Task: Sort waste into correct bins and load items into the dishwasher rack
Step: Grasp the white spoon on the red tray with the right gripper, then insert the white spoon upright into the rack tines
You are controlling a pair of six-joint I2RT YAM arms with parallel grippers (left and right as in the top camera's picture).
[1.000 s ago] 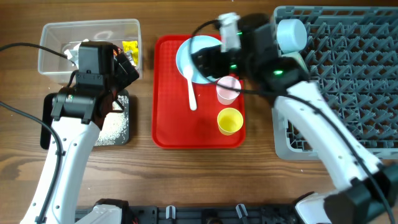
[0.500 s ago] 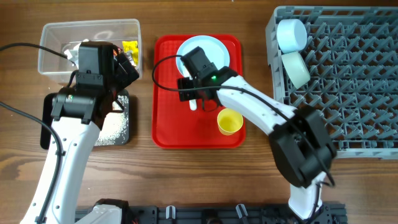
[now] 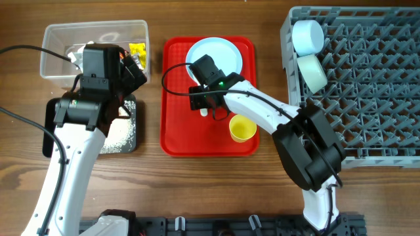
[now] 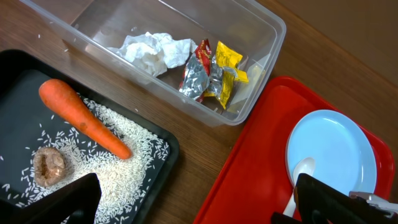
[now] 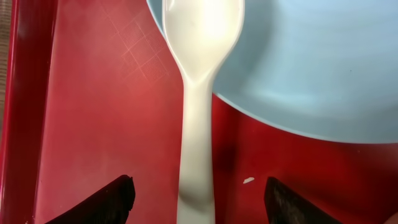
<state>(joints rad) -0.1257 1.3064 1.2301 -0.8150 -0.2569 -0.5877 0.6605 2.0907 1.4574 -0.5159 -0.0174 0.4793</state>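
Observation:
My right gripper (image 3: 209, 107) is open low over the red tray. In the right wrist view its fingers (image 5: 199, 202) straddle the handle of the white spoon (image 5: 199, 93), whose bowl rests on the pale blue plate (image 5: 311, 62). The plate (image 3: 222, 54) and the yellow cup (image 3: 243, 128) are on the tray; the pink cup is hidden. Two pale bowls (image 3: 307, 36) (image 3: 314, 72) sit in the grey rack (image 3: 374, 98). My left gripper (image 4: 199, 208) is open and empty, high over the black tray (image 4: 18, 68) with the carrot (image 4: 84, 118), rice and a food scrap (image 4: 48, 167).
The clear tub (image 4: 261, 74) holds crumpled tissue (image 4: 155, 50) and foil wrappers (image 4: 211, 71). The red tray (image 3: 197, 141) lies between the bins and the rack. A single rice grain (image 5: 248, 180) lies on the tray by the spoon handle.
My right arm came down from high above the red tray and settled over the spoon handle. The pink cup went out of sight under it. The left arm has not moved.

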